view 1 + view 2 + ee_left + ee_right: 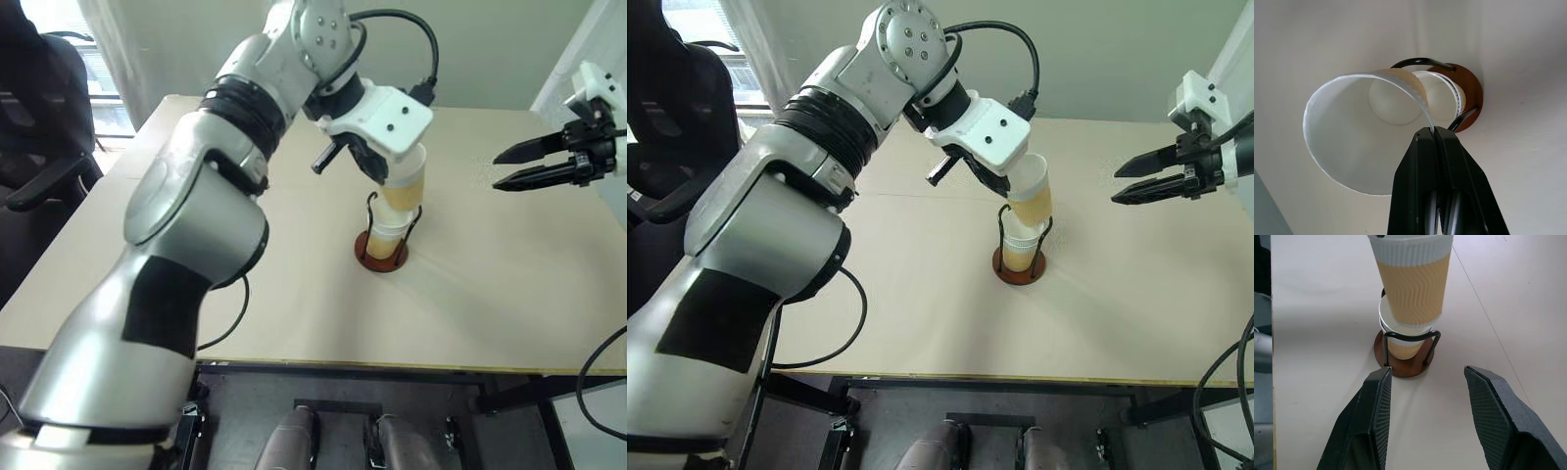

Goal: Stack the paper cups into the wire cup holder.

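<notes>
- left hand (pixel 1436 139) pinches the rim of a tilted cup (pixel 405 185), its base entering the cups already nested in the holder (pixel 381 257) directly below.
- right hand (pixel 507 166) open, well apart.

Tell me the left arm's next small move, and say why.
Probably lower it a little further. The left end effector pinches the rim of a paper cup whose bottom has only just entered the cups already in the wire holder, so it isn't seated.
</notes>
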